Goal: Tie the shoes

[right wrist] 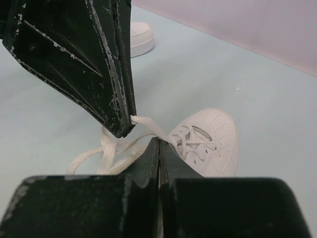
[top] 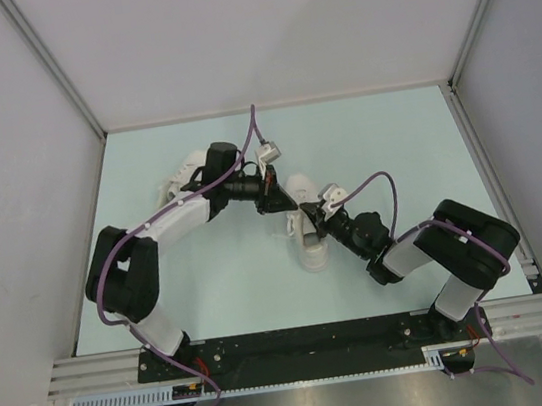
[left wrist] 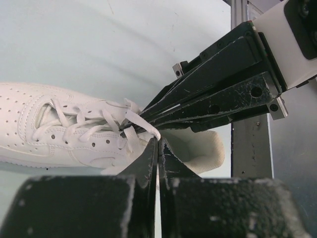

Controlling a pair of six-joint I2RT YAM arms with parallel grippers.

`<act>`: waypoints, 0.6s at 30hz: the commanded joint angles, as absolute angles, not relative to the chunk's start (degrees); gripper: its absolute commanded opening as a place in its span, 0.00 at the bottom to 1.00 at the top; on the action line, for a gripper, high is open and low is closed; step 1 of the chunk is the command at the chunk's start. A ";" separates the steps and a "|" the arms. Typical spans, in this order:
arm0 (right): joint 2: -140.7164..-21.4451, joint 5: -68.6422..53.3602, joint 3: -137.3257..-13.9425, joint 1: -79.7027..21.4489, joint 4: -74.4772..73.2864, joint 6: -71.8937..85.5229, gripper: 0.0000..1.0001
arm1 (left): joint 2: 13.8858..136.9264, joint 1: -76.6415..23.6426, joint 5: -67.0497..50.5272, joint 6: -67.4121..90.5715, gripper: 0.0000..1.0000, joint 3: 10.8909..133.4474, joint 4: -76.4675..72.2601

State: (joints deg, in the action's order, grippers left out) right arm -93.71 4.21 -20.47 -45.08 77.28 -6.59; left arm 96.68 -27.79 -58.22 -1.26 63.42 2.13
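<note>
One white shoe (top: 312,249) lies mid-table between my two grippers; it also shows in the left wrist view (left wrist: 54,131) and the right wrist view (right wrist: 210,141). My left gripper (top: 273,201) is shut on a white lace (left wrist: 143,124) just above the shoe's tongue, its tips (left wrist: 158,141) closed. My right gripper (top: 316,221) is also shut, tips (right wrist: 159,142) pinching the same lace (right wrist: 148,124), which runs taut between both grippers. Loose lace ends (right wrist: 99,151) trail on the table. The second shoe (top: 177,183) lies at the back left, partly under the left arm, and shows far off in the right wrist view (right wrist: 139,37).
The pale blue table top (top: 213,292) is bounded by grey walls and a metal frame rail (top: 485,143) on the right. The two arms meet tip to tip over the middle shoe.
</note>
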 commanded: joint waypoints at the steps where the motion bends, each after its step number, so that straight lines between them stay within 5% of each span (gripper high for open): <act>1: -95.36 7.38 -22.23 -46.14 86.75 -4.31 0.00 | 94.48 -28.83 -59.33 -1.40 0.00 63.19 -0.62; 18: -96.33 10.11 -22.76 -46.32 90.26 1.49 0.01 | 93.96 -29.88 -54.93 -8.25 0.06 62.23 6.32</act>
